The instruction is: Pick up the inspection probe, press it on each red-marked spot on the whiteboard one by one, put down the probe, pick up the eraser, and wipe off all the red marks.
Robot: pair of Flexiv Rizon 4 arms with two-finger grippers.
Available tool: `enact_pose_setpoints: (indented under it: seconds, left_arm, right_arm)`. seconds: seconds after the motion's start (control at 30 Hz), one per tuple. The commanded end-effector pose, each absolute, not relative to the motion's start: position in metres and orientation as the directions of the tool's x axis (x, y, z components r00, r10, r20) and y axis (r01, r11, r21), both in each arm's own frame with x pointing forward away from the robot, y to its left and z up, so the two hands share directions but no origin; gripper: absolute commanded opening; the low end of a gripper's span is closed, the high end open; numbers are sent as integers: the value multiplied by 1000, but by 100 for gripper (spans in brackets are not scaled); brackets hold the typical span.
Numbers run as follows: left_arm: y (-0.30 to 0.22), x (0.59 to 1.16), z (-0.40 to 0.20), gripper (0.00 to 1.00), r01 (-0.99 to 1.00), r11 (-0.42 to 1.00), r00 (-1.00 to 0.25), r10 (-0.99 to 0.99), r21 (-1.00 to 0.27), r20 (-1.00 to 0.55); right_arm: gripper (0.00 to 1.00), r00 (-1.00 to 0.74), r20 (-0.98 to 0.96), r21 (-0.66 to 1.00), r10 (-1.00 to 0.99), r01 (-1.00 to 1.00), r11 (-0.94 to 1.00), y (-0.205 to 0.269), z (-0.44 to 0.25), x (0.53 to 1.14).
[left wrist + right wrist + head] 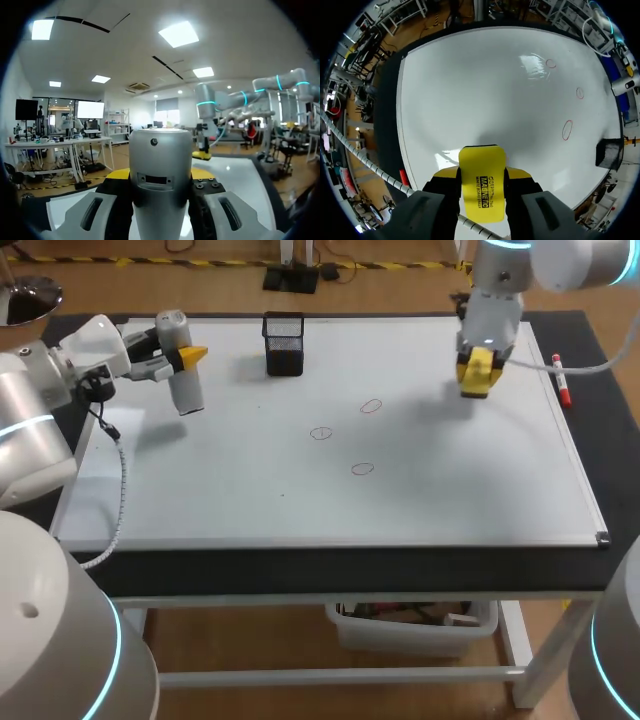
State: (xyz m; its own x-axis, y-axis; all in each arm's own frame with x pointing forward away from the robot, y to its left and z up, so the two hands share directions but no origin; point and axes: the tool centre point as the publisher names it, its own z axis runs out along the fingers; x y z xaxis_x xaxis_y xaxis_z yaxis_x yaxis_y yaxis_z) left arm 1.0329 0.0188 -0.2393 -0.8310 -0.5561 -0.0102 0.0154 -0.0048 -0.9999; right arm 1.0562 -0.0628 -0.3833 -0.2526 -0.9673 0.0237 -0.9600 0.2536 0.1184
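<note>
**Silver probe (188,390) left, yellow eraser (481,186) right**

The left tool (192,356) grips the probe above the whiteboard's (250,490) left side. Three red marks (321,433) lie near the middle. The right tool (478,373) is closed on the eraser, above the right side.

A grey cylindrical probe (187,390) is held nearly upright above the far left of the whiteboard (250,490). A yellow eraser (478,372) is held above its far right. Three small red circles (321,433) are seen near its middle, unwiped.
</note>
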Motion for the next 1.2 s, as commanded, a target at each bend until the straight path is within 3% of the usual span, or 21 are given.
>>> enact_pose_setpoints:
  seconds: [0.03, 0.43, 1.2]
  left_arm:
    - [18, 1033, -239, 0, 18, -5, -830, -558, -1000, -12]
    - [18, 1033, -239, 0, 18, -5, -830, -558, -1000, -12]
    - [18, 1033, -239, 0, 18, -5, -830, -558, -1000, -12]
  right_arm:
    - [0, -209, -17, 126, -978, -971, 205, -37, -381, 1026]
    - [0, 8, -12, 95, -1000, -995, -9, 57, -373, 957]
    - [0, 195, -61, 86, -979, -976, -200, 198, -383, 932]
